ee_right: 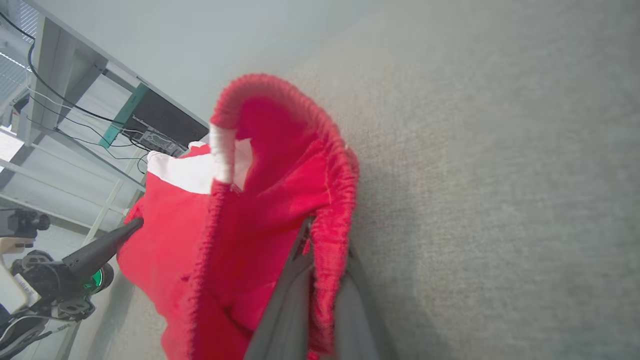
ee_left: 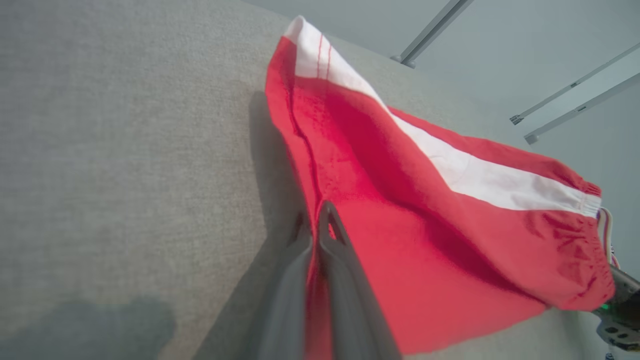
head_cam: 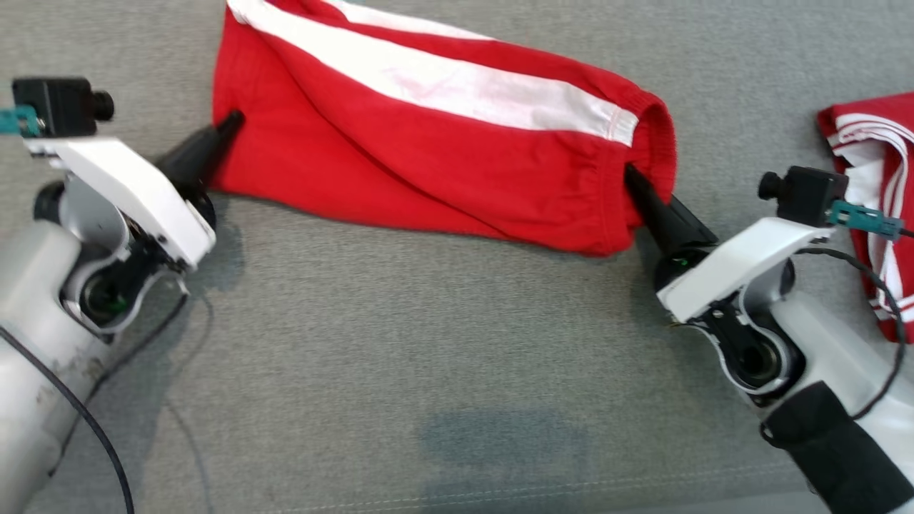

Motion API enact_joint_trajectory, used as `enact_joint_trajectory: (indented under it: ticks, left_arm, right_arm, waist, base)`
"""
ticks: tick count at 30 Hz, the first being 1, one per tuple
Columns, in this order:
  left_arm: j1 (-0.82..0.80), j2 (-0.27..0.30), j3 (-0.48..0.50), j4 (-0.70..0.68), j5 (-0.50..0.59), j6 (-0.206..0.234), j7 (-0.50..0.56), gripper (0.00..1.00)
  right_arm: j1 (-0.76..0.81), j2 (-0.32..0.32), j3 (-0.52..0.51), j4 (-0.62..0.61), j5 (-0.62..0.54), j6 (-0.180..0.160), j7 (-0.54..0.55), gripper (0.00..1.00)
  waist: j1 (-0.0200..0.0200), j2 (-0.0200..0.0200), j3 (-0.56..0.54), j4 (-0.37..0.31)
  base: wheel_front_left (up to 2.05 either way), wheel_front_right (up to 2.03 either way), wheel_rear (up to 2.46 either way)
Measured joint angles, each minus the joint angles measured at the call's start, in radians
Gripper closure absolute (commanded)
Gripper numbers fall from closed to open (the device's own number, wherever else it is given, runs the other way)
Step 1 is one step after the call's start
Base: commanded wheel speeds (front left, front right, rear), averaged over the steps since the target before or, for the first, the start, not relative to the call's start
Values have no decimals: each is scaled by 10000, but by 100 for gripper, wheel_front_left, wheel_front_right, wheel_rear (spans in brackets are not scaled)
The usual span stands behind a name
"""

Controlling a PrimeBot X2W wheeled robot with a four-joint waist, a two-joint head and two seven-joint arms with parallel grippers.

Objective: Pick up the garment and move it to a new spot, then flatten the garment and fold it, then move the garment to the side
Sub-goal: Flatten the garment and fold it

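Left claw (head_cam: 232, 121) clamped on garment (head_cam: 400, 157) hem, right claw (head_cam: 632, 178) on waistband. Advise level, simultaneous lift, cloth kept taut.

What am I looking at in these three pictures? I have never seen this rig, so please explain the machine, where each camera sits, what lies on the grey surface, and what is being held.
This is a two-armed robot working over a grey fabric surface. The big picture comes from a camera on its head, looking down. The other two come from cameras on each wrist, looking along that arm's two dark fingers.

The red shorts with a white stripe are the garment it handles. The left gripper is shut on one end of the shorts; the left wrist view shows its fingers with red cloth pinched between them. The right gripper is shut on the elastic waistband at the other end.

A second red and white garment lies at the right edge of the head view, untouched.
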Motion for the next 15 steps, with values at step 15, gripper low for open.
enact_joint_trajectory:
  ticks: [15]
  left_arm:
    - [3458, 708, -221, -4752, 568, 1956, -1929, 100]
  right_arm:
    - [2911, -1170, -1011, -2017, 665, 0, 1264, 100]
  waist:
    - [0, 0, -956, 1055]
  base:
    - [0, 0, 0]
